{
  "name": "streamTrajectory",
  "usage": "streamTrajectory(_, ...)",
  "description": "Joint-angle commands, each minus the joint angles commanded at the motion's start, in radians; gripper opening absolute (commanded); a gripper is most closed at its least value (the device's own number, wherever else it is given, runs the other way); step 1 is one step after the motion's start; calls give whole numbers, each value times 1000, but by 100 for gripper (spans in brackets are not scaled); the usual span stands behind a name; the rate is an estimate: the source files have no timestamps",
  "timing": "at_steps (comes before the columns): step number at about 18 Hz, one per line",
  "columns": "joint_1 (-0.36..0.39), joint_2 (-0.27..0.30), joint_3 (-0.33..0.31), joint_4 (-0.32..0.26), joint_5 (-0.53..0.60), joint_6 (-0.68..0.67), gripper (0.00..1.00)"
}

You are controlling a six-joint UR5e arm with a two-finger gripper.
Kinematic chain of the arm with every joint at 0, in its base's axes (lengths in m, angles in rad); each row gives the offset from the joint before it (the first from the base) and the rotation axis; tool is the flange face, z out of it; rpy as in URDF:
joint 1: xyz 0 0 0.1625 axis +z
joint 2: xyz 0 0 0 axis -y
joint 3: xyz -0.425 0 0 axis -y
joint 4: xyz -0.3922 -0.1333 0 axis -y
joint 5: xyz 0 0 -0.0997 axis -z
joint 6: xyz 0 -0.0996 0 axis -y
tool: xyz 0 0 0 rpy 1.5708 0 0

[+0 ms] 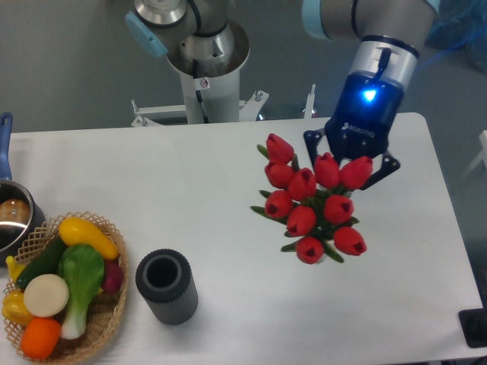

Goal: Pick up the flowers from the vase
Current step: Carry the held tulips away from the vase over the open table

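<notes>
The flowers (pixel 312 201), a bunch of red tulip buds with green leaves, hang in the air over the right half of the table. My gripper (pixel 350 163) is shut on the bunch from above and behind, its fingertips mostly hidden by the buds. The vase (pixel 167 287), a dark grey ribbed pot, stands upright with nothing in its mouth near the table's front edge, well left of the bunch.
A wicker basket (pixel 106 319) of vegetables sits at the front left corner. A blue-handled saucepan (pixel 11 217) is at the left edge. The robot's base (pixel 205 68) stands behind the white table (pixel 228 160).
</notes>
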Motion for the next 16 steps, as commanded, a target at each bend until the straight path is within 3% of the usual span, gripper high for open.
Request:
streamTrajectory(7,14,-6,-17,-5,3,21,11)
streamTrajectory(12,8,-6,-20,-26,198,80,10)
streamTrajectory(16,5,-5,-20,-37,253,78,11)
